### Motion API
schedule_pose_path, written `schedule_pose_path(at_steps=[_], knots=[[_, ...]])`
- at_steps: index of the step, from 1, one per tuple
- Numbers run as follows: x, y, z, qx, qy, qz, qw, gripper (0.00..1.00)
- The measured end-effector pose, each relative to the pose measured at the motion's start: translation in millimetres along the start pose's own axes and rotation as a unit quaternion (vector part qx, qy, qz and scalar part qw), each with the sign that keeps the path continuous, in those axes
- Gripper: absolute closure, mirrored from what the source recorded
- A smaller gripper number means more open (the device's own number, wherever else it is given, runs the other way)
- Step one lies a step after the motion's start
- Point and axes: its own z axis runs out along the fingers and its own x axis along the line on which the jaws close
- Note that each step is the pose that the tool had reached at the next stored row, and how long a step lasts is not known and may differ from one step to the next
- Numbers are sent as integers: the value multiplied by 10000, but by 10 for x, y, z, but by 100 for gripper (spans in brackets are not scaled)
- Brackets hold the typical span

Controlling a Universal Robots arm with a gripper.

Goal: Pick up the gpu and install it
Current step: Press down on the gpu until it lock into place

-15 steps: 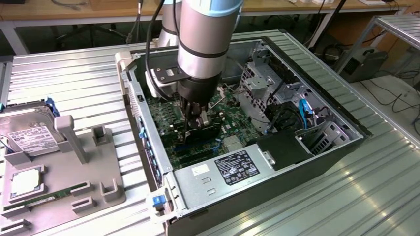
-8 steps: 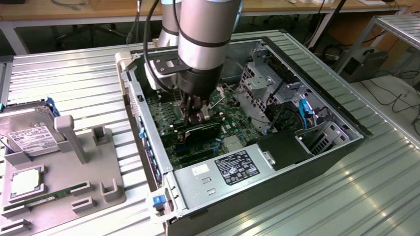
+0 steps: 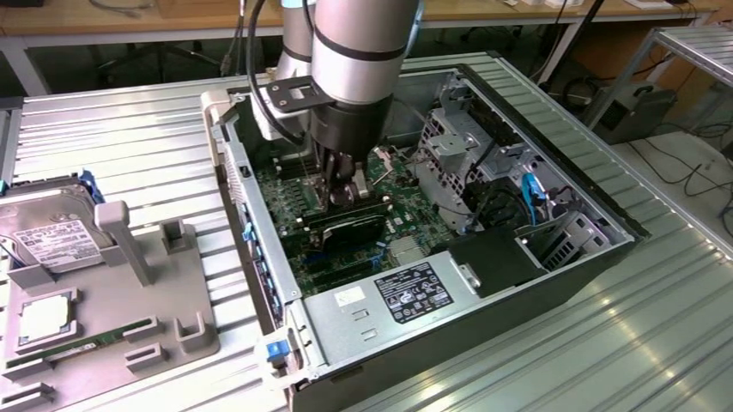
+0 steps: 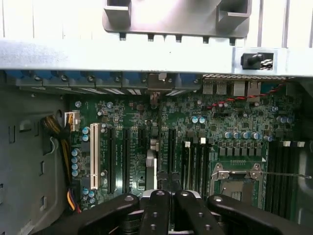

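Gripper (image 3: 347, 184), exterior view: lowered inside the open computer case (image 3: 596, 257), fingers drawn close together over the top edge of the gpu (image 3: 349, 225), a dark card standing on edge over the motherboard (image 3: 292, 193). Whether the fingers actually clamp the card cannot be told from this angle. Arm (image 3: 355, 51): grey cylindrical segment, near vertical, descending from the top of the frame, with black cables running alongside. Case lies on its side on the ribbed metal desk (image 3: 137, 146), interior facing up. Power supply (image 3: 401, 296) with a label sits at the near end of the case; drive cage (image 3: 452, 142) toward the exterior view's right. On the exterior view's left, a grey parts tray (image 3: 184, 326) carries a hard drive (image 3: 51, 236), a processor (image 3: 44, 313) and a memory stick (image 3: 81, 343).

Wrist view: black gripper (image 4: 166, 208) fingers (image 4: 156, 210) stand nearly together, with the thin top edge of the gpu (image 4: 151, 169) running between them toward the rear slot openings. Green motherboard (image 4: 220, 127) spreads beneath, with a white expansion slot (image 4: 95, 156), dark slots beside it, and the processor socket (image 4: 237, 178). Parts tray (image 4: 176, 19) shows beyond the case wall (image 4: 98, 56).
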Motion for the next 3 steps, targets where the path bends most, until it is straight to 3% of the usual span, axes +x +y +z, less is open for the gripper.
schedule_pose_path(at_steps=[3], knots=[[0, 0, 0, 0, 0, 0, 10000, 89]])
